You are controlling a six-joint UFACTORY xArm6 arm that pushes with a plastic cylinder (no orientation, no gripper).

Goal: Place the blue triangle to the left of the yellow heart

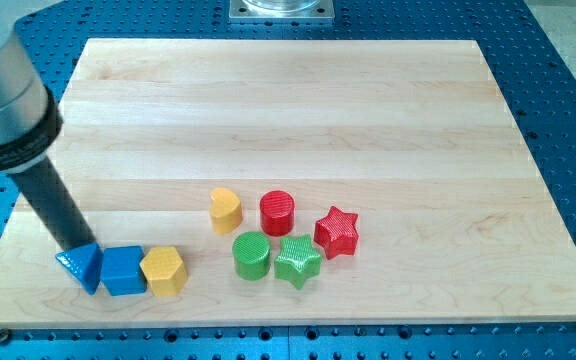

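The blue triangle [83, 266] lies near the board's bottom left corner. My tip [71, 246] touches its upper left side. The yellow heart [225, 210] sits to the right of it, near the board's lower middle, well apart from the triangle. A blue cube [122, 270] sits right against the triangle's right side, and a yellow hexagon [163, 271] sits against the cube.
A red cylinder [278, 212] stands right of the heart. A green cylinder [251, 255], a green star [297, 262] and a red star [336, 231] cluster below and to the right. The wooden board [298, 110] lies on a blue perforated table.
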